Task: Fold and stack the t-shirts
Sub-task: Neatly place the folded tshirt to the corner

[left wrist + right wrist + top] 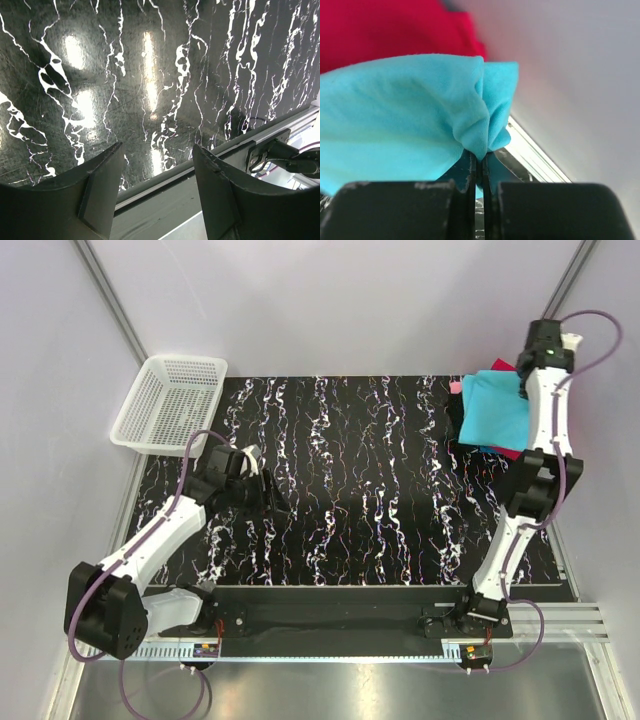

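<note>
A turquoise-blue t-shirt (pixel 493 407) lies folded on top of a pile at the table's far right, over a crimson red shirt (pixel 512 452) with a pink edge (pixel 456 387) and a black layer (pixel 455 418) showing. My right gripper (pixel 527 392) is shut on a bunched corner of the turquoise shirt (pixel 470 125), with the red shirt (pixel 395 30) behind it. My left gripper (pixel 262 483) is open and empty over the bare marble tabletop at the left; its fingers (pixel 100 190) frame the table's near edge.
A white plastic mesh basket (pixel 170 400) stands at the far left corner, partly off the black marble tabletop (pixel 350 480). Grey walls close in at the back and sides. A metal rail (pixel 350 650) runs along the near edge by the arm bases.
</note>
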